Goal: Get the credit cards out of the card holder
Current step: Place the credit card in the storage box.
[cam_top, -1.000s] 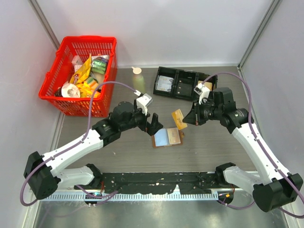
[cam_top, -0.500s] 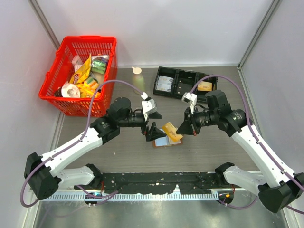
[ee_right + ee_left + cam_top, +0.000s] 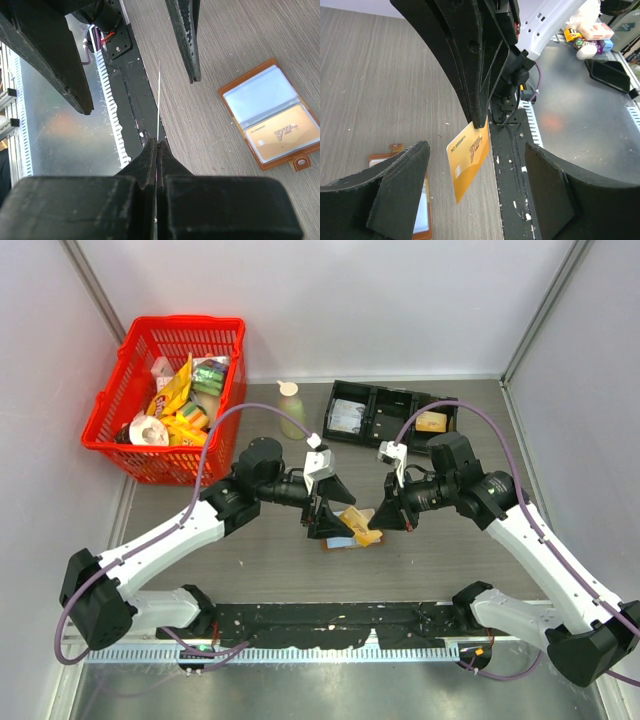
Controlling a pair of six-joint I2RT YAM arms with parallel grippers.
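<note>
The right gripper (image 3: 157, 144) is clenched on the edge of an orange credit card (image 3: 467, 162), holding it inside the left gripper (image 3: 476, 150), whose fingers stand spread either side without touching it. Beneath both grippers the card holder (image 3: 260, 100) lies open on the table (image 3: 225, 35), a second card (image 3: 282, 136) in its pocket.

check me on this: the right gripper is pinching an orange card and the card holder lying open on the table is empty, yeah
Not quite. The right gripper does pinch an orange card, and the card holder does lie open on the table, but it is not empty. The right wrist view shows a second card tucked in one of its pockets.
</note>
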